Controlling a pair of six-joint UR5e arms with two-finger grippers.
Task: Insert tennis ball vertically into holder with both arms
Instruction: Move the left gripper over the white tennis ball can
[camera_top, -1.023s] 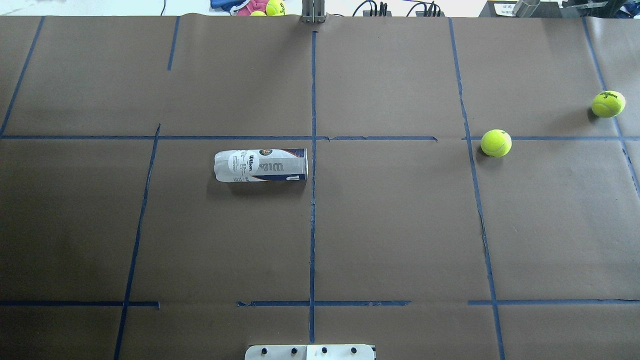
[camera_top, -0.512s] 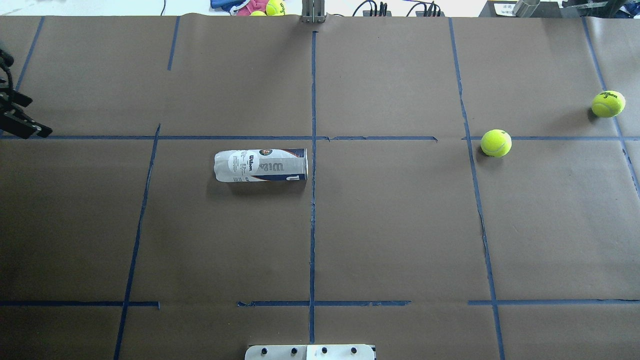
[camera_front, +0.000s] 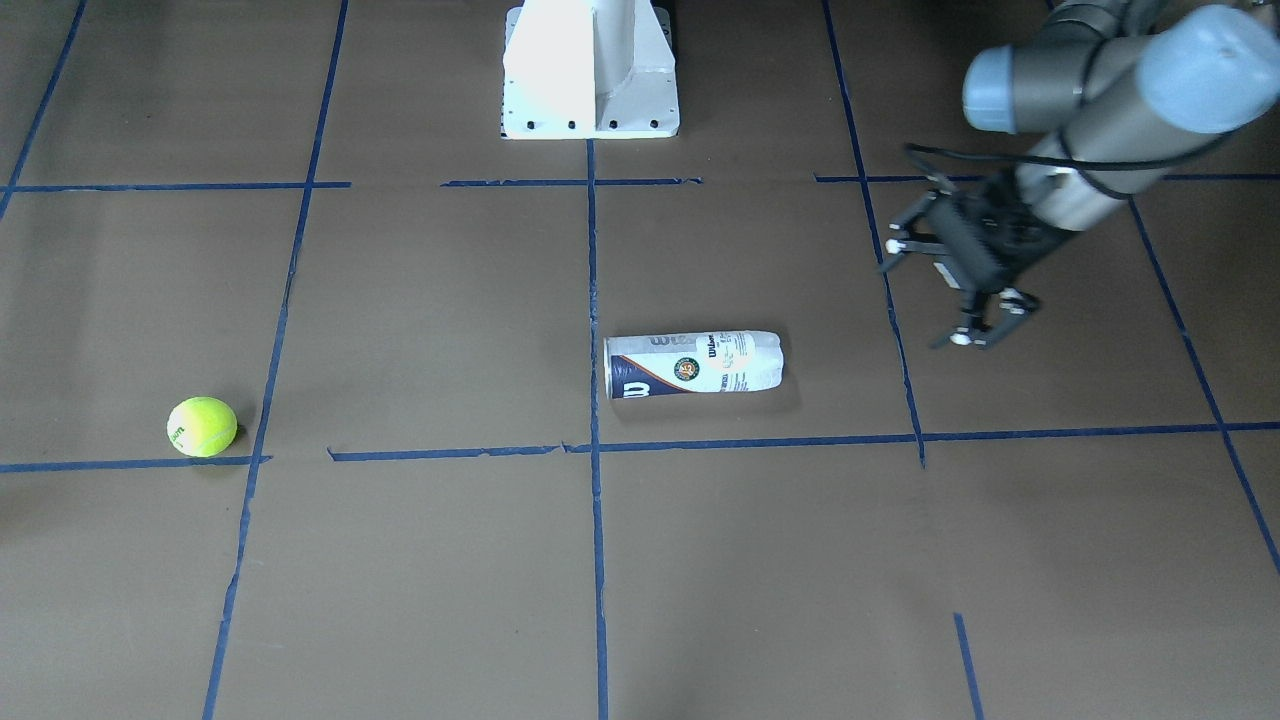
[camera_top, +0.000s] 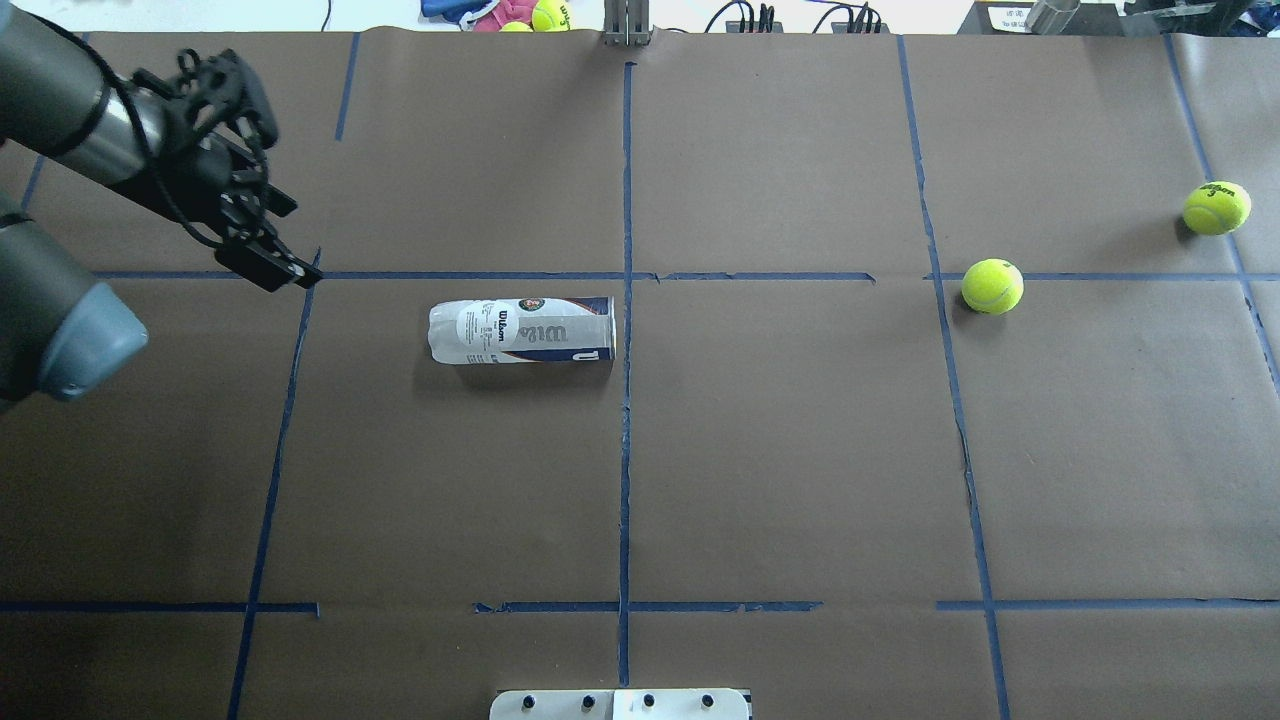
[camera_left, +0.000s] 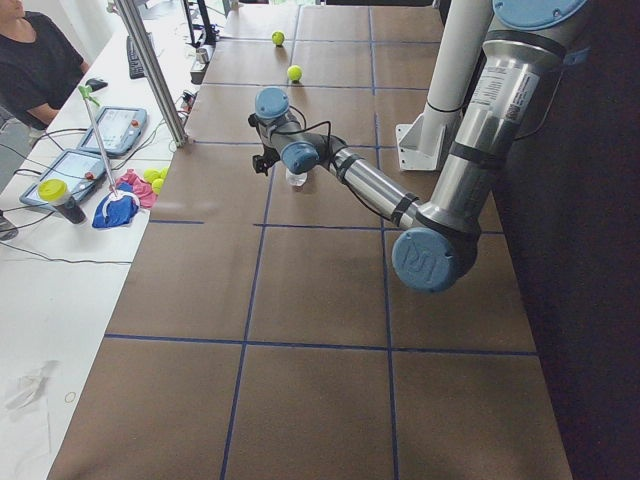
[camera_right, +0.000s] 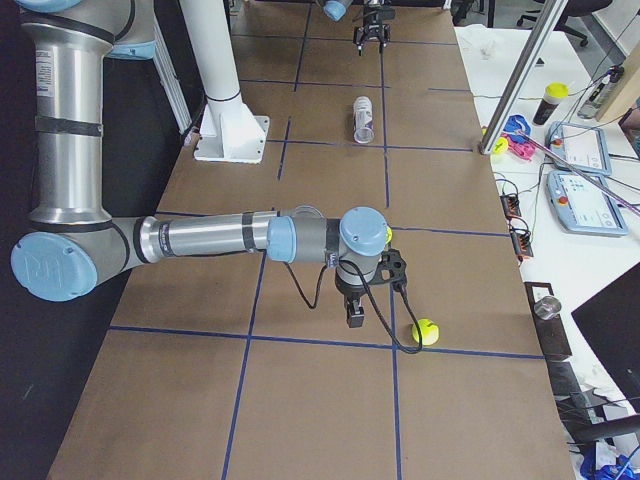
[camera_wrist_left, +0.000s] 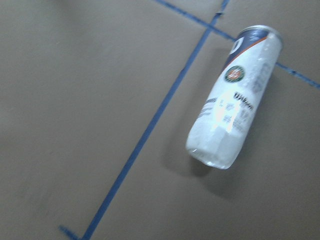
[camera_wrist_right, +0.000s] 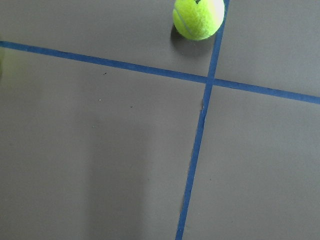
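The holder (camera_top: 520, 330) lies on its side left of the table's centre line, and shows too in the front view (camera_front: 693, 364) and the left wrist view (camera_wrist_left: 232, 100). My left gripper (camera_top: 285, 200) (camera_front: 925, 295) hovers open and empty, up and left of the holder. One tennis ball (camera_top: 992, 286) (camera_front: 202, 427) rests on the right half. A second ball (camera_top: 1216, 208) with dark print sits near the right edge and shows in the right wrist view (camera_wrist_right: 198, 17). My right gripper (camera_right: 355, 312) hangs near that ball (camera_right: 425, 331); I cannot tell whether it is open or shut.
The white pedestal base (camera_front: 590, 70) stands at the robot's edge. Blue tape lines cross the brown table cover. A metal post (camera_top: 627, 25) and a pink and blue cloth with balls (camera_top: 520, 12) sit at the far edge. A person (camera_left: 30, 60) sits by the side table.
My left arm has come in from the left edge of the overhead view and moved right, toward the holder. The holder and both balls have not moved.
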